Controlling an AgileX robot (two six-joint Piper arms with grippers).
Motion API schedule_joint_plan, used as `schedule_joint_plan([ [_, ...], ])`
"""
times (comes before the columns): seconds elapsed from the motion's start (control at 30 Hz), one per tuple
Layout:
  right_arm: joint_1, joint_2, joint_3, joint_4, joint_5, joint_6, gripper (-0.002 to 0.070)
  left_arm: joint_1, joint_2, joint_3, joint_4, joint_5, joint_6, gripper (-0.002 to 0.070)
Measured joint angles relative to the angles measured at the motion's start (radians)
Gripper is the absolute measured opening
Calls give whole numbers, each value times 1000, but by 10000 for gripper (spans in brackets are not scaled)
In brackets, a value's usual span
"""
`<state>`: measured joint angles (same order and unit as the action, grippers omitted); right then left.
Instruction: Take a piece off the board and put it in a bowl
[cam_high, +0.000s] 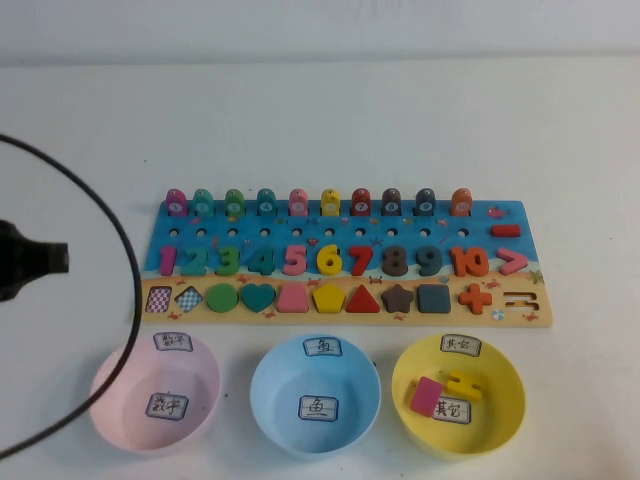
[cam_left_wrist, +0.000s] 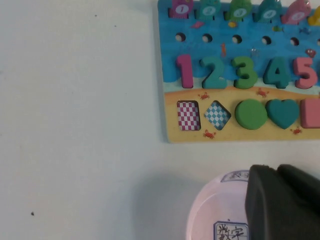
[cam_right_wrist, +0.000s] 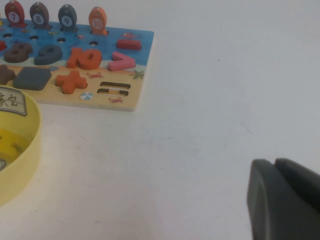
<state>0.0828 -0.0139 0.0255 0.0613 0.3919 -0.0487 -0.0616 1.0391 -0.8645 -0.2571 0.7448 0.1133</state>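
- The board (cam_high: 345, 262) lies across the table's middle; its back row of 10 arch-topped pegs is full.
- The piece (cam_high: 176, 202), the magenta peg, stands at the row's 9 o'clock end and is not yet lifted.
- The light blue bowl (cam_high: 315, 392) sits at 6 o'clock from the board, between the pink bowl (cam_high: 155, 392) and the yellow bowl (cam_high: 458, 392), and is empty.
- The yellow bowl holds a pink square block (cam_high: 427, 397) and a yellow piece (cam_high: 462, 383).
- The left gripper (cam_left_wrist: 282, 202) hovers over bare table at 9 o'clock of the board; its jaws are shut.
- The right gripper (cam_right_wrist: 285, 200) hangs over bare table at 3 o'clock of the board, jaws likewise shut.
- Judged so, picking, carrying and dropping all remain.
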Motion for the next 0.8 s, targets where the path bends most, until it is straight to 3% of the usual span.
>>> schedule_joint_plan([
  [0.4,0,0,0,0,0,0,-17,-3,459,-409,14,111,32,-5],
  [0.8,0,0,0,0,0,0,-17,-136,831,-859,70,253,15,-5],
])
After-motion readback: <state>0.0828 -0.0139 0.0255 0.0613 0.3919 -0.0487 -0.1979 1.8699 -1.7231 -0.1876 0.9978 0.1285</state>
